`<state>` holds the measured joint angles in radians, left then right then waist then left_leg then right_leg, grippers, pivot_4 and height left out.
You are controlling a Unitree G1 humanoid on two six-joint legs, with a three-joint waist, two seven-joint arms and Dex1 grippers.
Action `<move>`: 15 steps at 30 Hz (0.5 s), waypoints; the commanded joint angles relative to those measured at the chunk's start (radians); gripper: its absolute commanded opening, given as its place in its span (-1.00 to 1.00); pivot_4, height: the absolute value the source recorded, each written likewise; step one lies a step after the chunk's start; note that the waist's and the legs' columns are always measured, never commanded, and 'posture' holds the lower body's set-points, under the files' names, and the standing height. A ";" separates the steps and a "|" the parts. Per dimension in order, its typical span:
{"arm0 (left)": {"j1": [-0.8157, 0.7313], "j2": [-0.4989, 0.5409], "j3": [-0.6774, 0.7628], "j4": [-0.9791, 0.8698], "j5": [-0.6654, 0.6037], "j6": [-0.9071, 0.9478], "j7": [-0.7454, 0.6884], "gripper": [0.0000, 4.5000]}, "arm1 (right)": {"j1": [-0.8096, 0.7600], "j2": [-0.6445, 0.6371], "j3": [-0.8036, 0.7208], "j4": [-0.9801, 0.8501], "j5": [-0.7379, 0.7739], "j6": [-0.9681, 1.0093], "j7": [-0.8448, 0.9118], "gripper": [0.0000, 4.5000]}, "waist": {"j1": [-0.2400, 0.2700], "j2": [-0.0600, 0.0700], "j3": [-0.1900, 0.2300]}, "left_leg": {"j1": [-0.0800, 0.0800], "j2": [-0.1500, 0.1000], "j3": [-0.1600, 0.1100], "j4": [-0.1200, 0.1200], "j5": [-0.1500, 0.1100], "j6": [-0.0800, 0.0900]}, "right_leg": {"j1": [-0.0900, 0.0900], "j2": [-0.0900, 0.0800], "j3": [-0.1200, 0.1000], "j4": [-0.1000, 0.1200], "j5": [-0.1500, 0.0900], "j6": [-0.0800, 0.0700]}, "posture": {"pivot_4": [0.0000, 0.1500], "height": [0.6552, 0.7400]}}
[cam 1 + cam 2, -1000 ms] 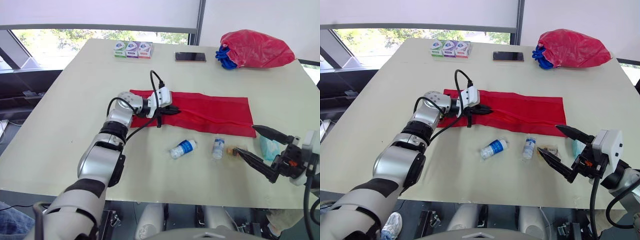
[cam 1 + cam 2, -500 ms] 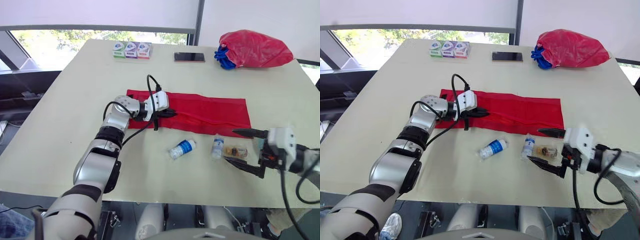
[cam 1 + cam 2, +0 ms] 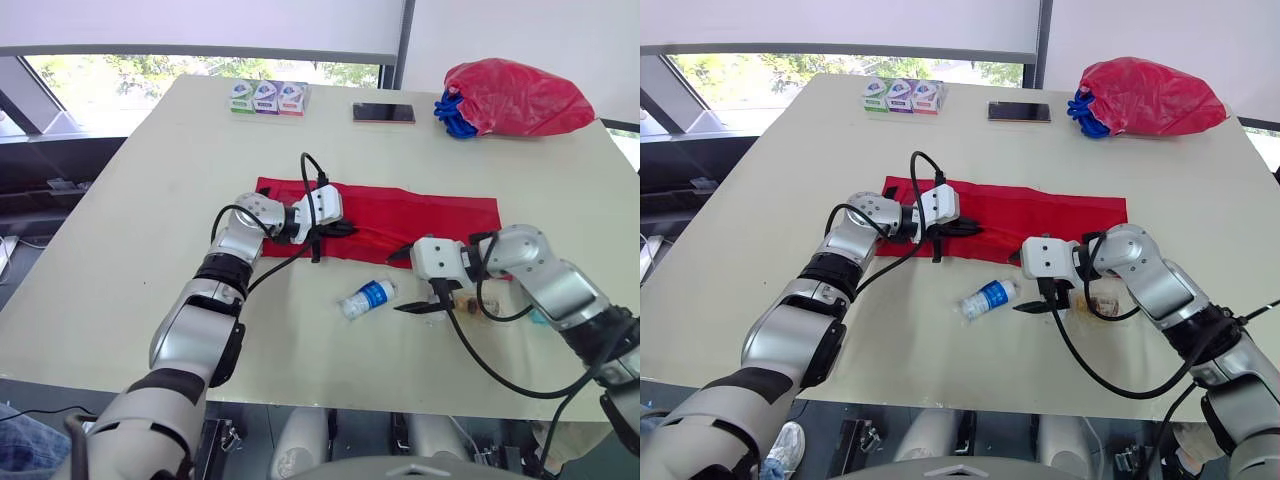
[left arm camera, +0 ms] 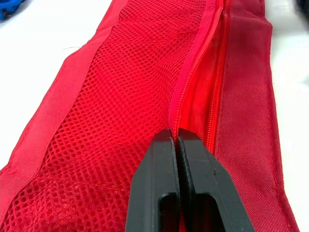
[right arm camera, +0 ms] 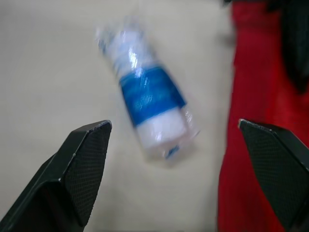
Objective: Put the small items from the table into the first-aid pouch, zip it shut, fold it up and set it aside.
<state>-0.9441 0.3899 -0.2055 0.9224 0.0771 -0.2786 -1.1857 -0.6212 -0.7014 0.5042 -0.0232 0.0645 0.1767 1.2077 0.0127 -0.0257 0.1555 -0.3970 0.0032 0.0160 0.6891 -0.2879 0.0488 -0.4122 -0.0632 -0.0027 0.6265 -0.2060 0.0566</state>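
1. I see the long red fabric first-aid pouch (image 3: 430, 215) lying flat across the middle of the beige table (image 3: 150, 200), running from 9 to 3 o'clock.
2. The left gripper (image 4: 174, 133) sits at the pouch's 9 o'clock end, its fingers pinched tight on the lip of the zip opening beside the mesh panel.
3. The white roll with a blue label (image 3: 367, 298) lies on the table at the pouch's 6 o'clock, apart from it.
4. The right gripper (image 3: 400, 283) is at the roll's 3 o'clock, spread wide and pointing at it, holding nothing.
5. A small brownish item (image 3: 1102, 303) lies under the right arm, partly hidden by cable.
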 commanded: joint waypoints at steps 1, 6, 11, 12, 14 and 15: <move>-0.004 0.005 0.006 -0.027 -0.005 -0.010 0.007 -0.94 | -0.050 0.026 0.018 0.050 -0.049 -0.063 0.041 1.00 | -0.002 0.000 0.000 | 0.000 0.000 0.000 0.000 0.001 -0.001 | 0.000 0.000 0.000 0.000 0.000 0.000 | 1.00 1.00; -0.003 0.001 0.005 -0.028 -0.006 -0.007 0.012 -0.94 | -0.099 0.081 0.044 0.128 -0.088 -0.104 0.091 1.00 | -0.003 0.000 0.000 | 0.001 0.000 0.000 0.000 0.001 -0.002 | 0.000 0.000 0.000 0.001 0.000 0.000 | 1.00 1.00; 0.001 -0.003 0.003 -0.028 -0.005 -0.007 0.018 -0.98 | -0.102 0.121 0.030 0.134 -0.088 -0.083 0.115 0.89 | -0.001 0.000 0.000 | 0.001 0.000 0.000 0.000 0.001 -0.002 | 0.000 0.000 0.000 0.001 0.000 0.000 | 1.00 1.00; 0.001 -0.004 0.003 -0.028 -0.004 -0.007 0.019 -1.00 | -0.099 0.127 0.027 0.131 -0.085 -0.077 0.117 0.78 | -0.001 0.000 0.000 | 0.001 0.000 0.000 0.000 0.001 -0.002 | 0.000 0.000 0.000 0.001 0.000 0.000 | 1.00 1.00; 0.002 -0.006 0.002 -0.028 -0.004 -0.006 0.023 -1.00 | -0.095 0.130 0.021 0.126 -0.083 -0.070 0.121 0.53 | -0.002 0.000 0.000 | 0.001 0.000 0.000 0.000 0.001 -0.002 | 0.000 0.000 0.000 0.001 0.000 0.000 | 1.00 1.00; 0.003 -0.007 0.002 -0.027 -0.004 -0.006 0.024 -1.00 | -0.094 0.125 0.019 0.124 -0.087 -0.067 0.124 0.37 | -0.002 0.000 0.000 | 0.001 0.000 0.000 0.000 0.001 -0.002 | 0.000 0.000 0.000 0.001 0.000 0.000 | 1.00 1.00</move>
<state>-0.9381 0.3853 -0.2058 0.9213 0.0771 -0.2764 -1.1701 -0.7073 -0.5701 0.5498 0.1213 -0.0293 0.1075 1.3253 0.0111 -0.0255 0.1555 -0.3961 0.0034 0.0155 0.6891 -0.2865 0.0463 -0.4122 -0.0629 -0.0027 0.6279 -0.2059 0.0564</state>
